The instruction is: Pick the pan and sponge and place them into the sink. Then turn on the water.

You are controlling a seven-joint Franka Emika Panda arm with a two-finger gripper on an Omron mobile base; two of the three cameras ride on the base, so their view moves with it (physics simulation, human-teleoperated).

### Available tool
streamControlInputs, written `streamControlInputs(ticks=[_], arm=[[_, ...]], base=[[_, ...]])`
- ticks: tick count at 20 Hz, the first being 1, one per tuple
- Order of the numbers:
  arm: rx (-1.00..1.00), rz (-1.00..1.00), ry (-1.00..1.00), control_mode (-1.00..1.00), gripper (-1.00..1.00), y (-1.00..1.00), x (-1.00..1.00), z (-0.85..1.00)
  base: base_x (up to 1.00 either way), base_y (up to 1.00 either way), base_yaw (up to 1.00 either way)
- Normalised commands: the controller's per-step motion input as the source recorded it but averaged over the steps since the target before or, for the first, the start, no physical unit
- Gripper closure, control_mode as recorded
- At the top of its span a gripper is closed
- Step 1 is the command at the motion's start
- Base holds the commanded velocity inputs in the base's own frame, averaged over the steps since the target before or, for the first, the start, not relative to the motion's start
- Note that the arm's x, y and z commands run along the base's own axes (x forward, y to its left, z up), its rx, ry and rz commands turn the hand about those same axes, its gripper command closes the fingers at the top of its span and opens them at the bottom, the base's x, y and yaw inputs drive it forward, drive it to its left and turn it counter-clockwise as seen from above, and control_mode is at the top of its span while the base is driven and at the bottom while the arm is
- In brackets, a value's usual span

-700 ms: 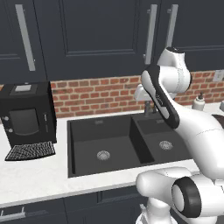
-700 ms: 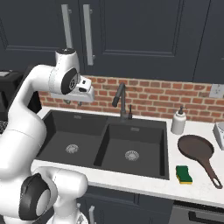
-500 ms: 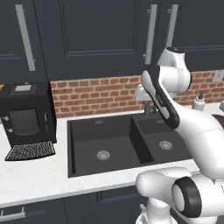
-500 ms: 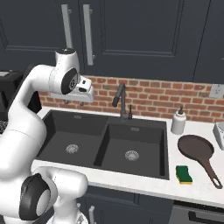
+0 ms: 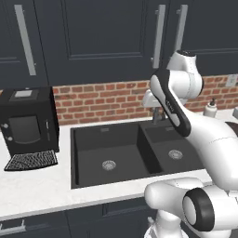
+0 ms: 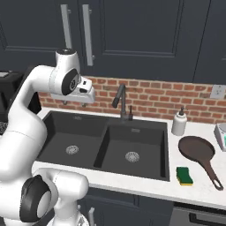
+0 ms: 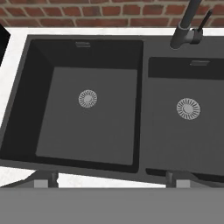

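We found nothing yet done: pan (image 6: 197, 149) and sponge (image 6: 185, 175) lay on the counter (image 6: 198, 185), sink (image 7: 92, 105) empty, end effector (image 7: 111, 178) spread wide.

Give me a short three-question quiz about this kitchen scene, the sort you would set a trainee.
1. True or false: the pan already lies in the sink.
2. Which is nearer the counter's front edge, the sponge or the soap bottle?
3. Multiple choice: the gripper is (a) shut on the sponge, (b) open and empty above the sink, (c) turning the faucet.

Key
1. False: it sits on the counter to the right of the sink.
2. The sponge; the bottle stands back by the brick wall.
3. b: the hand view looks down into both empty basins.
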Motion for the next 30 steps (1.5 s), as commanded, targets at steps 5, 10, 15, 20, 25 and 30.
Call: streamControlInputs(ticks=[5,10,15,20,25,30], arm=[[0.0,0.0,0.0,1.0,-1.0,0.0,0.0,0.0],[0.0,0.0,0.0,1.0,-1.0,0.0,0.0,0.0],[0.0,0.0,0.0,1.0,-1.0,0.0,0.0,0.0],[0.0,0.0,0.0,1.0,-1.0,0.0,0.0,0.0],[0.0,0.0,0.0,1.0,-1.0,0.0,0.0,0.0],[0.0,0.0,0.0,1.0,-1.0,0.0,0.0,0.0]], base=[[0.0,-0.49,0.0],[0.0,-0.47,0.0],[0.0,-0.4,0.0],[0.0,-0.36,0.0],[0.0,-0.37,0.0],[0.0,-0.41,0.0]])
